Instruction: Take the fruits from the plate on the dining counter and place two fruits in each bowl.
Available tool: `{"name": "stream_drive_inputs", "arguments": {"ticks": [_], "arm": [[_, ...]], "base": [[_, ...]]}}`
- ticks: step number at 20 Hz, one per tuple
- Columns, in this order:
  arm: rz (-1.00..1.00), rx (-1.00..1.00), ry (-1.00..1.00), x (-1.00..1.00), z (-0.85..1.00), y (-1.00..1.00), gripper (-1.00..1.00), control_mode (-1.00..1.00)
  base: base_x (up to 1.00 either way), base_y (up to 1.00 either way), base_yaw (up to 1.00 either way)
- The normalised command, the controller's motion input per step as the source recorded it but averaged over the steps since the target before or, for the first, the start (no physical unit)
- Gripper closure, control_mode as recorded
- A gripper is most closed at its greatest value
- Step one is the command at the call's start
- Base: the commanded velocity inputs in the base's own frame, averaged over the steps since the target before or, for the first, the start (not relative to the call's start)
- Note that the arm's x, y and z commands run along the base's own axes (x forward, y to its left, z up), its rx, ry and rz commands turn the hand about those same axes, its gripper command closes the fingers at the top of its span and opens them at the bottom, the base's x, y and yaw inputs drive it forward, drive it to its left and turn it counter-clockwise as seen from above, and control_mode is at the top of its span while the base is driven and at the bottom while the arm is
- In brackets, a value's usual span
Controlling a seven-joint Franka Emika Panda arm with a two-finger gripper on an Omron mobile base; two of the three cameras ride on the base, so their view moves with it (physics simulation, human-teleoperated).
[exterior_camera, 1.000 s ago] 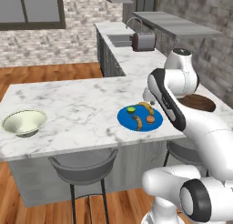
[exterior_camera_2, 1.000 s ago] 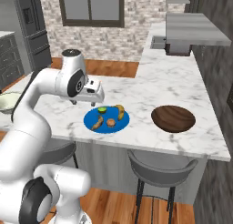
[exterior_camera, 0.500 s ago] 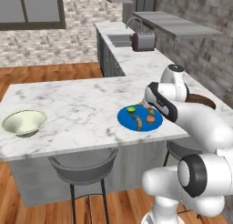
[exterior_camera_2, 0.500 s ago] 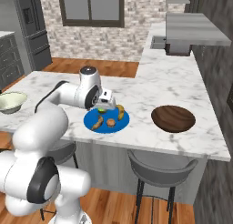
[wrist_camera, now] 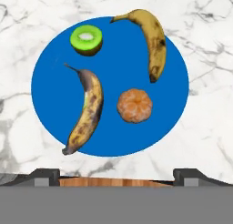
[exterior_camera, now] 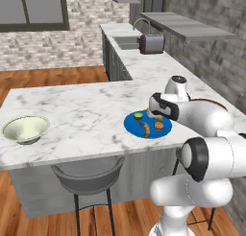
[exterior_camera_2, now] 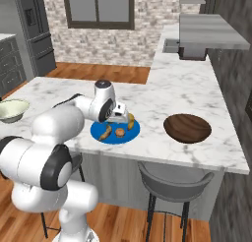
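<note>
Hovering over the blue plate (wrist_camera: 50,63), the claw (wrist_camera: 116,175) spreads its tips wide apart and holds nothing. On the plate lie a halved kiwi (wrist_camera: 86,39), two bananas (wrist_camera: 86,110) and an orange fruit (wrist_camera: 134,105). A cream bowl (exterior_camera: 25,129) sits well apart on the marble table (exterior_camera: 72,110).
</note>
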Motion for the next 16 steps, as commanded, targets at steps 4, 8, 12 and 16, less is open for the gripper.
{"name": "stream_drive_inputs", "arguments": {"ticks": [4, 8, 12, 16], "arm": [[0.00, 0.00, 0.08, 0.00, -0.37, -0.04, -1.00, -1.00], [0.00, 0.00, 0.07, 0.15, -0.34, -0.01, -1.00, -1.00], [0.00, 0.00, 0.05, 0.26, -0.34, 0.00, -1.00, -1.00], [0.00, 0.01, 0.05, 0.24, -0.26, -0.05, -1.00, -1.00]], "base": [[0.00, 0.00, 0.00], [0.00, 0.00, 0.00], [0.00, 0.00, 0.00], [0.00, 0.00, 0.00]]}}
